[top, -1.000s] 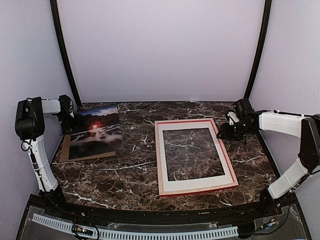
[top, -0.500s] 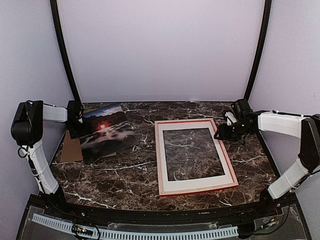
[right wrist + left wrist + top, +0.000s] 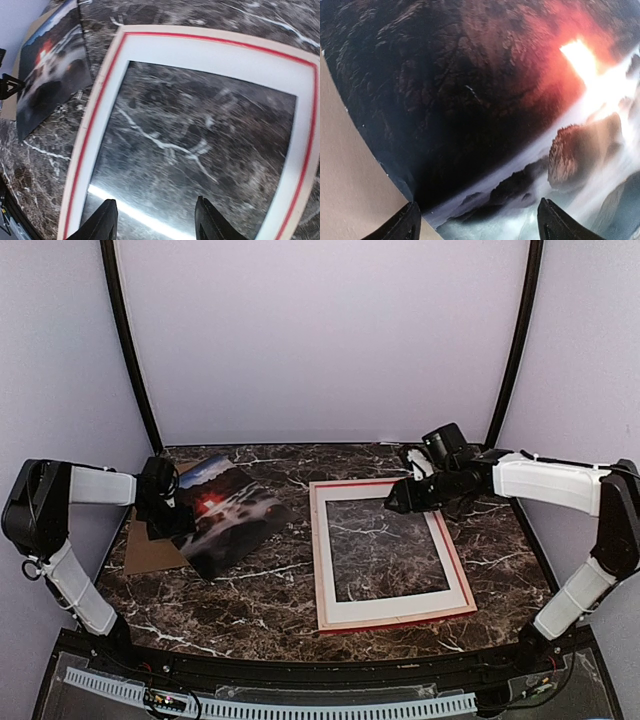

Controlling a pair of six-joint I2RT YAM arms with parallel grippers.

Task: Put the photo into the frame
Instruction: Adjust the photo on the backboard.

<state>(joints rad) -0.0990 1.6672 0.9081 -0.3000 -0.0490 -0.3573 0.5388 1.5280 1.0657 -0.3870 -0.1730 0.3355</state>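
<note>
The photo, a dark landscape with a red glow, lies skewed on the marble, partly over the brown backing board. My left gripper is open on the photo's left part. In the left wrist view its tips stand wide apart over the print, with the board at the left. The red frame lies flat at centre right with a white mat in it. My right gripper is open and empty above the frame. The right wrist view shows its tips over the frame's opening, the frame and the photo.
A glare streak across the opening suggests a clear sheet lies in the frame. Black poles stand at the back corners. Bare marble table lies between the photo and the frame.
The photo has slid right and turned with my left gripper, coming partly off the backing board. My right gripper has moved left from the table's right side to over the frame.
</note>
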